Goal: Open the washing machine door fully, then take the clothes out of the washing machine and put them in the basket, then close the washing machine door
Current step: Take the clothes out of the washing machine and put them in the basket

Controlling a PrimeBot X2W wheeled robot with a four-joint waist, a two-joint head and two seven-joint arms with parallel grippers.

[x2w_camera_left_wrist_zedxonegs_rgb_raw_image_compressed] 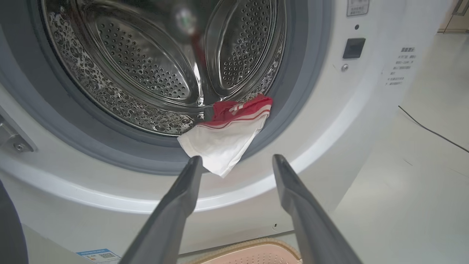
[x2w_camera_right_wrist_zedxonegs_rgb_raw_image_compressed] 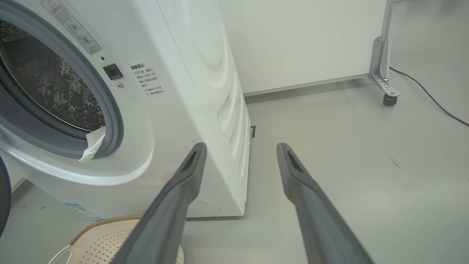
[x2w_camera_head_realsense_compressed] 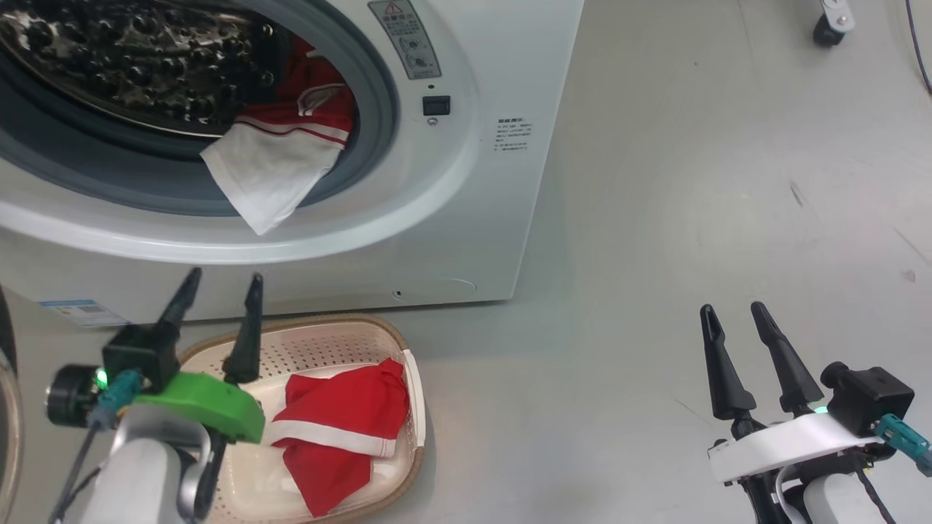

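The washing machine (x2w_camera_head_realsense_compressed: 466,182) stands with its porthole open, and a dark sliver of the washing machine door (x2w_camera_head_realsense_compressed: 4,327) shows at the left edge. One of the clothes, red with a white panel (x2w_camera_head_realsense_compressed: 273,164), hangs out over the grey gasket. Another red garment with a white stripe (x2w_camera_head_realsense_compressed: 338,429) lies in the cream basket (x2w_camera_head_realsense_compressed: 328,348) on the floor in front of the machine. My left gripper (x2w_camera_head_realsense_compressed: 223,280) is open and empty above the basket's left end, its fingertips just below the hanging cloth (x2w_camera_left_wrist_zedxonegs_rgb_raw_image_compressed: 223,143). My right gripper (x2w_camera_head_realsense_compressed: 732,309) is open and empty over bare floor to the right.
Grey floor stretches to the right of the machine. A white partition on a castered metal leg (x2w_camera_right_wrist_zedxonegs_rgb_raw_image_compressed: 384,73) stands behind, with a black cable (x2w_camera_right_wrist_zedxonegs_rgb_raw_image_compressed: 432,99) lying on the floor beside it. The basket's rim (x2w_camera_right_wrist_zedxonegs_rgb_raw_image_compressed: 99,227) sits close against the machine's front.
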